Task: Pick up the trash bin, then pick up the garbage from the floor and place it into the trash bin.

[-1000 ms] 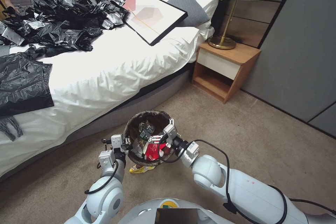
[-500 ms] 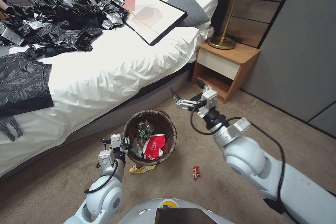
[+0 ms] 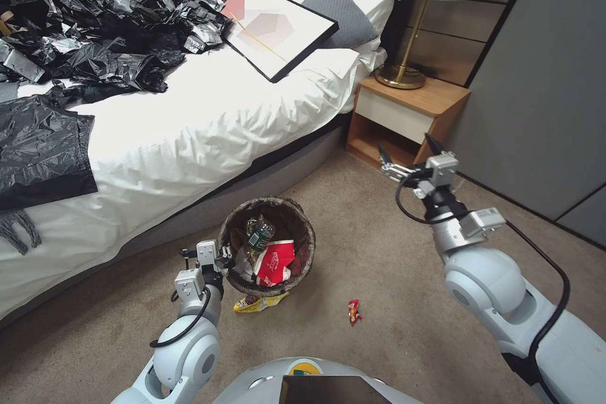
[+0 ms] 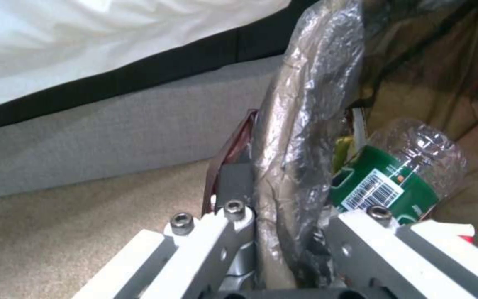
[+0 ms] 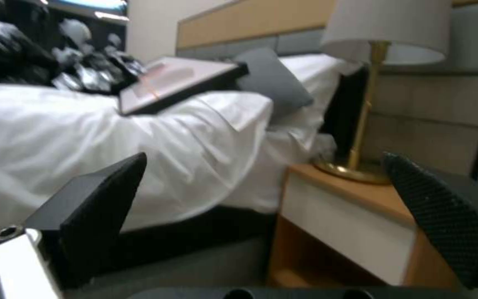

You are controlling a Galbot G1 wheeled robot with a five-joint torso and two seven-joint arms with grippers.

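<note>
The left claw is clamped on the liner-wrapped rim of the trash bin, holding it beside the bed. Inside lie a green-labelled bottle and a red-and-white paper cup. A yellow snack bag and a tiny red wrapper remain on the carpet. The right claw hangs wide open and empty near the nightstand.

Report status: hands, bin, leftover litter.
Left hand shut on bin rim. Right hand open, empty, up near nightstand. Red wrapper and yellow bag on carpet. Nothing blocking.
</note>
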